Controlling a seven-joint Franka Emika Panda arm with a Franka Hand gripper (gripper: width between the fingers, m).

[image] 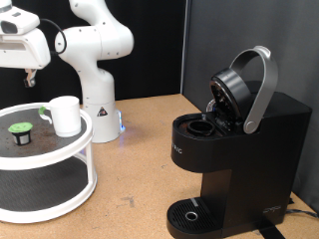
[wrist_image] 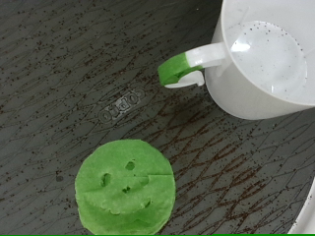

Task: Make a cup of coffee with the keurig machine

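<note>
The white cup [image: 66,116] stands on the top shelf of a round white two-tier stand [image: 60,159] at the exterior view's left. In the wrist view the cup [wrist_image: 258,61] shows a white handle with a green patch [wrist_image: 177,68]. A small dark pod with a green smiley top [image: 19,128] [wrist_image: 125,187] sits on the same shelf beside it. My gripper [image: 28,78] hangs above the stand, over the pod and cup, holding nothing; its fingers do not show in the wrist view. The black keurig machine [image: 249,159] stands at the right with its lid [image: 244,85] raised and the pod chamber [image: 203,127] open.
The white robot base [image: 97,105] stands behind the stand on the wooden table [image: 140,169]. The machine's round drip tray [image: 189,214] is bare. The stand's lower shelf [image: 40,189] has a dark mat.
</note>
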